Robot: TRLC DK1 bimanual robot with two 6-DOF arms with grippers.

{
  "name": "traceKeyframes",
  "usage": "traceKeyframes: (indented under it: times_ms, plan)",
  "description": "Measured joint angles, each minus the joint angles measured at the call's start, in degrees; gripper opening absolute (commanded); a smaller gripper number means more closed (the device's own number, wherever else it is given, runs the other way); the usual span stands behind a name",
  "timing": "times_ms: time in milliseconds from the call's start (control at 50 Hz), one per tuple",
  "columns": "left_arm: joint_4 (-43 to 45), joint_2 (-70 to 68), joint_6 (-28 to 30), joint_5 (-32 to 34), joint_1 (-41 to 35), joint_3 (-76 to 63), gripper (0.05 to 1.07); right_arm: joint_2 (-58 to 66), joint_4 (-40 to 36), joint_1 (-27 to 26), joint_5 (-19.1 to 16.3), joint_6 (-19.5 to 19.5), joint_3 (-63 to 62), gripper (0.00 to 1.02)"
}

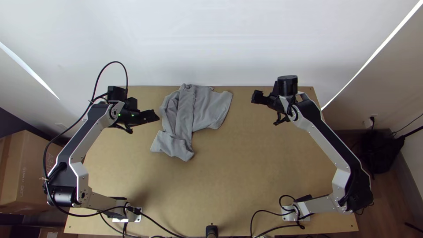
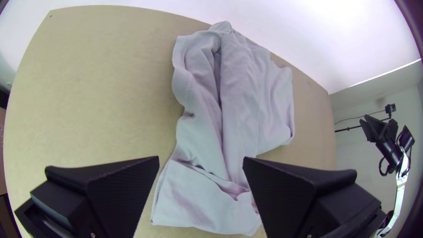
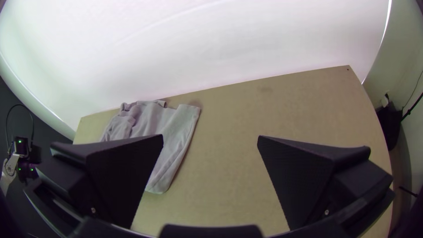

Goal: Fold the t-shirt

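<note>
Looking at the table first, then spotting the shirt up near the far edge, left of middle in the top view. Probably needing a proper flattening before any real folding, so best going in with the left hand and right hand together: pinching opposite edges, lifting just a little, easing them apart, then laying everything down smooth. Not yanking, or likely ending up with a fresh twist. Seeing the left hand gaping wide right by the shirt, gripping nothing. Seeing the right hand spread wide too, also empty, hanging well apart from the cloth.

As for looks, going plain pale grey and pretty rumpled. Lying flatter toward the top view's right, then rucking up into long ridges down the middle. Seemingly doubling back at the near end, making a squarish flap. Showing a tiny dark spot by one long edge, maybe just shadow.
</note>
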Motion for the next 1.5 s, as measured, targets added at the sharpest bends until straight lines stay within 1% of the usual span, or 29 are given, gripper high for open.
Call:
traceKeyframes:
  times_ms: [100, 340, 600, 620, 700, 780, 820, 840, 920, 1120, 1240, 1360, 1500]
  plan:
    - [-0.3, 1.5, 2.0, 0.1, 0.3, -0.1, 0.92, 0.4, -0.1, 0.0, -0.2, 0.3, 0.3, 0.98]
    - [-0.2, 3.2, 6.7, 0.2, 0.9, -5.4, 0.92, 1.0, -0.2, 0.0, -0.2, 0.7, 1.2, 0.98]
    - [0.2, 3.9, 8.5, 0.1, 0.8, -9.7, 0.92, 1.9, -0.2, 0.4, -0.2, 0.7, 1.4, 0.98]
    - [0.3, 4.0, 8.6, 0.1, 0.8, -9.8, 0.88, 2.0, -0.2, 0.5, -0.2, 0.7, 1.4, 0.99]
    - [0.6, 4.2, 8.8, 0.1, 0.8, -10.4, 0.66, 2.3, -0.3, 0.5, -0.2, 0.7, 1.6, 0.98]
    - [1.5, 4.3, 8.8, -0.3, 0.5, -11.4, 0.54, 2.4, -0.3, 0.5, -0.4, 0.7, 1.9, 0.99]
    - [1.7, 4.5, 8.8, -0.7, 0.3, -11.9, 0.45, 2.4, -0.2, 0.5, -0.4, 0.7, 1.9, 0.98]
    - [2.0, 4.7, 8.8, -0.8, 0.2, -12.3, 0.39, 2.4, -0.3, 0.5, -0.4, 0.7, 2.0, 0.99]
    - [2.9, 5.5, 9.0, -1.1, -0.3, -13.8, 0.08, 2.4, -0.3, 0.5, -0.5, 0.7, 2.2, 0.99]
    - [3.3, 5.9, 9.0, -1.1, -0.5, -16.1, 0.08, 2.4, -0.3, 0.5, -0.7, 0.7, 2.4, 0.98]
    - [2.9, 4.8, 9.0, -1.2, -0.1, -16.1, 0.08, 2.4, -0.4, 0.5, -1.7, 0.6, 2.4, 0.98]
    - [0.3, 0.8, 8.9, -1.2, 0.8, -15.6, 0.08, 4.2, -4.8, 1.1, -3.7, 0.6, 5.3, 0.98]
    - [-1.9, -5.4, 8.4, -1.1, 1.3, -12.3, 0.08, 9.6, -9.5, 2.8, -5.8, 0.7, 12.8, 0.98]
